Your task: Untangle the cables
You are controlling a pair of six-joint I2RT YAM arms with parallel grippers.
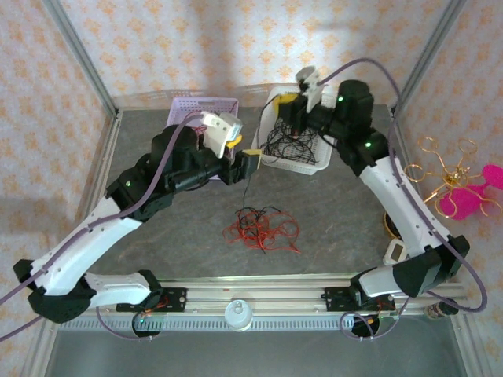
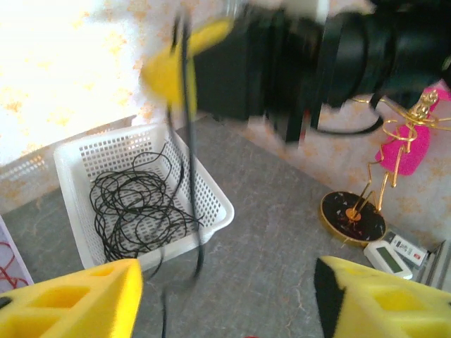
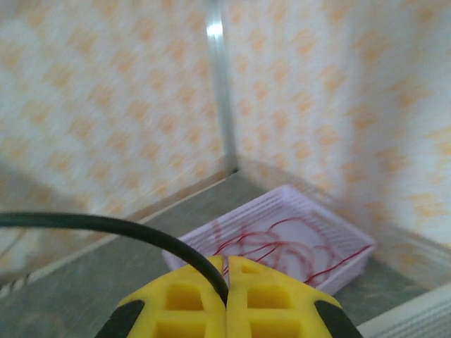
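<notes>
Two tools noted, both near the far half of the worktop (image 1: 173,228). The right tool (image 3: 225,282) is clenched: its yellow fingers meet with no gap and pinch one black strand (image 3: 106,225) right at the tips, the strand arching away to that tool's left. From the left wrist view the same strand drops from the right tool, blurred, past the near side of the white basket (image 2: 215,204) and on down between the left tool's fingers. The left tool (image 2: 227,299) is released, its fingers standing wide apart and nothing gripped; whether the strand brushes either finger I cannot tell. A loose tangle (image 1: 263,228) of red and black cable lies flat on the worktop, beneath the left tool and toward the arm bases from it, well apart from the right tool. One thin black line rises from the tangle toward the left tool. A black coil (image 2: 134,211) sits inside the white basket, directly under and just behind the right tool, and just beside the left tool on its inner side. Red wires (image 3: 282,246) lie in the lilac basket (image 1: 204,100), ahead of the right tool's fingertips and behind the left tool.
</notes>
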